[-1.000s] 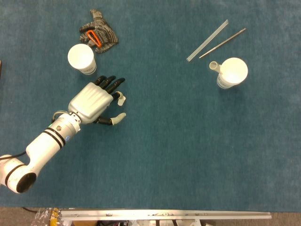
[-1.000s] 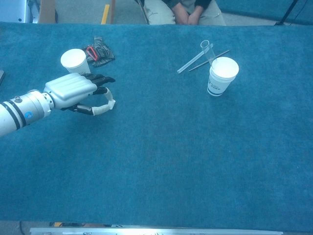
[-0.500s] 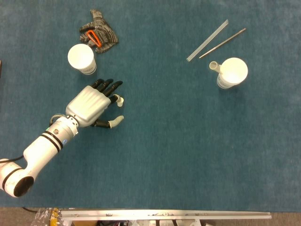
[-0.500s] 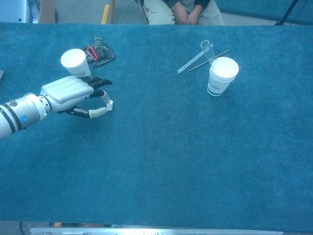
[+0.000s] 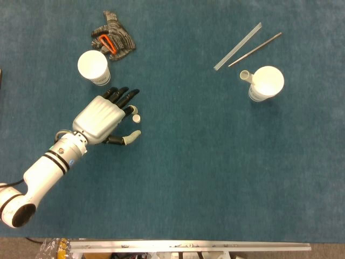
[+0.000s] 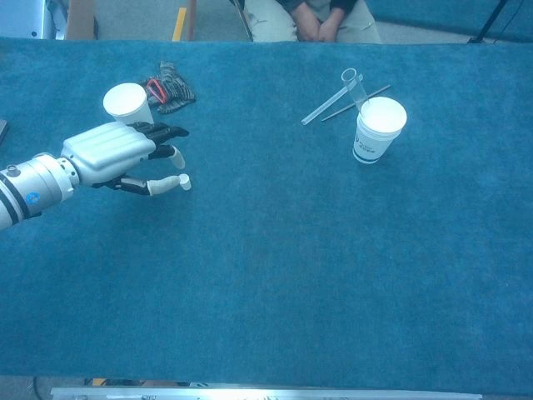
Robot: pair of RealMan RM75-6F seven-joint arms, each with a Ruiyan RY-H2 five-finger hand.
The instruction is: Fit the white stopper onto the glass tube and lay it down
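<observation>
The small white stopper [image 5: 136, 118] [image 6: 185, 181] sits on the blue cloth, just past the fingertips of my left hand [image 5: 102, 118] [image 6: 112, 154]. That hand hovers palm down with its fingers spread and nothing in them; the thumb tip is close beside the stopper. Far to the right, the glass tube [image 5: 245, 75] [image 6: 354, 87] stands leaning inside a white paper cup [image 5: 267, 82] [image 6: 376, 129], its open mouth up. My right hand shows in neither view.
A second white paper cup [image 5: 94, 66] [image 6: 127, 103] stands just beyond my left hand, with a grey and orange glove [image 5: 113, 38] [image 6: 166, 87] behind it. A clear flat strip [image 5: 237, 46] and a thin stick [image 5: 254, 49] lie beyond the right cup.
My left hand has drawn back to the left, and the stopper that was between its thumb and finger now rests free on the cloth.
</observation>
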